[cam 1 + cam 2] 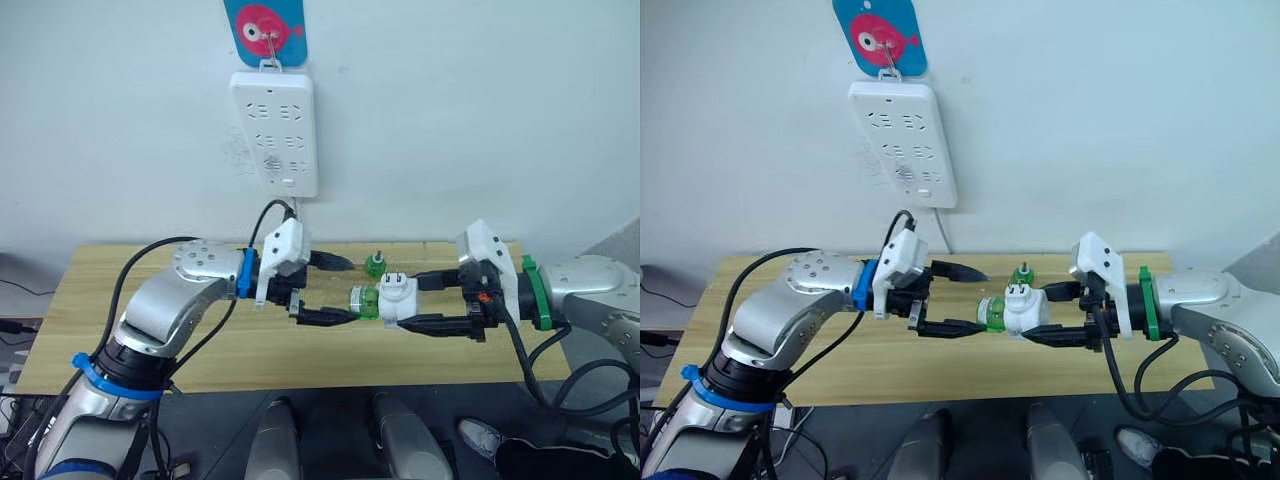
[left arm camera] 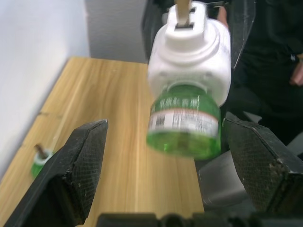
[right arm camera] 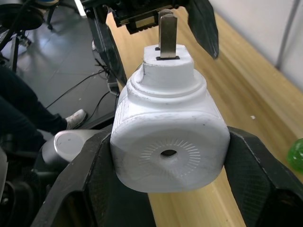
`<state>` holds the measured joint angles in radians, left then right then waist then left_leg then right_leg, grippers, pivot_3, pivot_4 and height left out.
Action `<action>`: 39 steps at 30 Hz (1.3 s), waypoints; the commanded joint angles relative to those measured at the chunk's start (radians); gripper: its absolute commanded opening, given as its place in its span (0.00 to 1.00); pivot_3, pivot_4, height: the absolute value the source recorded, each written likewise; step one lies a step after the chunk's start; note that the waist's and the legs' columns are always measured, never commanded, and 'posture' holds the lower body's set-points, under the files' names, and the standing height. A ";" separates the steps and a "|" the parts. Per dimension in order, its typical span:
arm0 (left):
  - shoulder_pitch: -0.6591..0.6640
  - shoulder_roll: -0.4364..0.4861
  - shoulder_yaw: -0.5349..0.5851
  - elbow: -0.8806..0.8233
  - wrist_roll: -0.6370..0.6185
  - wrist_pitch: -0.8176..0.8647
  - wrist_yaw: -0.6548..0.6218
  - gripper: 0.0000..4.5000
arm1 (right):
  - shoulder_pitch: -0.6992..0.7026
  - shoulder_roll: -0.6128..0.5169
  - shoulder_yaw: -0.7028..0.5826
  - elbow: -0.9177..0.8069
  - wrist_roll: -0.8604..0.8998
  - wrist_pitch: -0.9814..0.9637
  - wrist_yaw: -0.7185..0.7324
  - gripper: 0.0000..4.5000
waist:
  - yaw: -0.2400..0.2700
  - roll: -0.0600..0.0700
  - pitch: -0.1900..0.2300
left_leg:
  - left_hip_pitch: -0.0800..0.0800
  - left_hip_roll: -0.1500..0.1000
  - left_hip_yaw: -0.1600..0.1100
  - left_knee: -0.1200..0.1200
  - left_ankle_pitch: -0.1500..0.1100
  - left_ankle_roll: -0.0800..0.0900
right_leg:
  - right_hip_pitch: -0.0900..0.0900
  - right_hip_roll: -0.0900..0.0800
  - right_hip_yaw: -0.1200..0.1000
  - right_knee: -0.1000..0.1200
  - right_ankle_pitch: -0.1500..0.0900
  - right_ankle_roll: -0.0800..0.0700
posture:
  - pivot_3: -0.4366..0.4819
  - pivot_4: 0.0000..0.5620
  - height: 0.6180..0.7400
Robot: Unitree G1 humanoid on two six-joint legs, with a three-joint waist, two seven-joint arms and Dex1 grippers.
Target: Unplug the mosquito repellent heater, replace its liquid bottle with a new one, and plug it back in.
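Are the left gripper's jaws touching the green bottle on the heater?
Apart. The left wrist view shows the left gripper open, with gaps either side of the green bottle.

Above the wooden table [image 1: 200, 350], the mosquito repellent heater [image 1: 398, 298] sits between the right gripper's [image 1: 418, 301] fingers, its liquid bottle [image 1: 363, 301] pointing left into the left gripper's [image 1: 338, 291] gap, a spare bottle [image 1: 375, 265] standing behind, the power strip [image 1: 274, 131] on the wall above.

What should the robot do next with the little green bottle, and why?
Probably close the left hand on the green bottle. The right hand already grips the white heater with the bottle attached, and the bottle sits between the left hand's open fingers, untouched. Gripping it would let the robot twist it out.
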<state>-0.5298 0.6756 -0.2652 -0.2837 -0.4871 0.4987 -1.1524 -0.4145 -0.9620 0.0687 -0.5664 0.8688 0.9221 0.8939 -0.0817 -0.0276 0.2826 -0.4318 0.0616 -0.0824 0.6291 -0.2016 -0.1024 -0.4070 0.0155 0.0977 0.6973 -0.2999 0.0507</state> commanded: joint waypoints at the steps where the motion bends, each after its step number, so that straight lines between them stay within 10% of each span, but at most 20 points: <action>1: 0.011 -0.007 -0.041 -0.035 0.058 -0.066 -0.023 0.94 | -0.025 -0.002 0.004 -0.028 -0.026 -0.016 0.023 0.66 | 0.000 0.000 0.000 | 0.000 0.000 0.000 0.000 0.000 0.000 | 0.000 0.000 0.000 0.000 0.000 0.000 | 0.36 0.44 0.96; 9: -0.001 -0.058 -0.068 0.003 0.096 -0.086 -0.021 0.94 | -0.033 0.008 0.006 -0.037 -0.033 -0.011 0.034 0.66 | -0.001 0.000 0.000 | 0.000 0.000 0.000 0.000 0.000 0.000 | 0.000 0.000 0.000 0.000 0.000 0.000 | 0.35 0.44 0.96; 16: -0.020 -0.093 -0.073 -0.024 0.099 -0.038 -0.001 0.53 | -0.036 0.010 0.010 -0.045 -0.035 -0.007 0.041 0.66 | -0.001 0.000 0.000 | 0.000 0.000 0.000 0.000 0.000 0.000 | 0.000 0.000 0.000 0.000 0.000 0.000 | 0.35 0.45 0.96; 21: -0.028 -0.085 -0.077 -0.034 0.103 -0.006 -0.014 0.50 | -0.038 0.016 0.012 -0.056 -0.034 0.001 0.047 0.66 | -0.001 0.000 0.000 | 0.000 0.000 0.000 0.000 0.000 0.000 | 0.000 0.000 0.000 0.000 0.000 0.000 | 0.35 0.45 0.96; 24: -0.018 -0.093 -0.064 -0.030 0.080 0.016 -0.014 0.50 | -0.025 0.010 -0.005 -0.057 -0.034 -0.005 0.052 0.89 | -0.001 0.000 0.000 | 0.000 0.000 0.000 0.000 0.000 0.000 | 0.000 0.000 0.000 0.000 0.000 0.000 | 0.35 0.45 0.96; 30: 0.028 -0.154 0.059 -0.009 -0.125 0.229 0.045 0.50 | 0.077 0.021 -0.173 -0.037 0.006 -0.017 0.008 1.00 | -0.001 0.000 0.000 | 0.000 0.000 0.000 0.000 0.000 0.000 | 0.000 0.000 0.000 0.001 0.000 0.000 | 0.35 0.45 0.96; 39: 0.061 -0.389 0.386 0.081 -0.682 0.666 0.416 0.50 | 0.263 0.388 -0.445 -0.012 0.427 -0.015 -0.445 1.00 | -0.002 0.000 0.000 | 0.000 0.000 -0.001 0.002 0.000 0.000 | 0.001 0.000 -0.001 0.002 0.000 0.000 | 0.34 0.44 0.96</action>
<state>-0.4518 0.3112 0.0808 -0.1934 -1.0688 1.1248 -0.7983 -0.1574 -0.5967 -0.3519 -0.5462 1.2182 0.9355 0.5283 -0.0836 -0.0278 0.2824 -0.4313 0.0615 -0.0835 0.6306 -0.2016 -0.1023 -0.4060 0.0154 0.0972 0.7001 -0.2997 0.0507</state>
